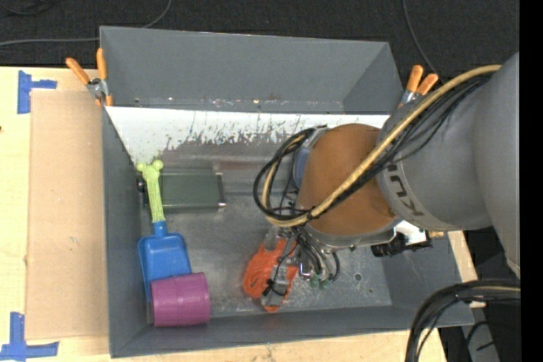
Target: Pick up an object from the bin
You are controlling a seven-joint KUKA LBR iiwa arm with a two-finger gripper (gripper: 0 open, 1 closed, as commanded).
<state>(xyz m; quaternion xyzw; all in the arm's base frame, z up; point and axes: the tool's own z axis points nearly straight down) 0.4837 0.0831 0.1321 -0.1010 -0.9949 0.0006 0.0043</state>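
The gripper sits low against the crumpled orange thing near the bin's front wall, presumably to grab it, but I can't tell whether it is open or closed.

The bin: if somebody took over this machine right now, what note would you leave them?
Gripper: down low in the bin, front middle, right against a crumpled orange thing; a grip on it cannot be made out.
Other things: blue scoop with a yellow-green handle and a purple cup at the left, with a grey-green block behind them.
Done: arm lowered to the orange thing, which lies on the floor.
Left: grip one thing, lift it out.
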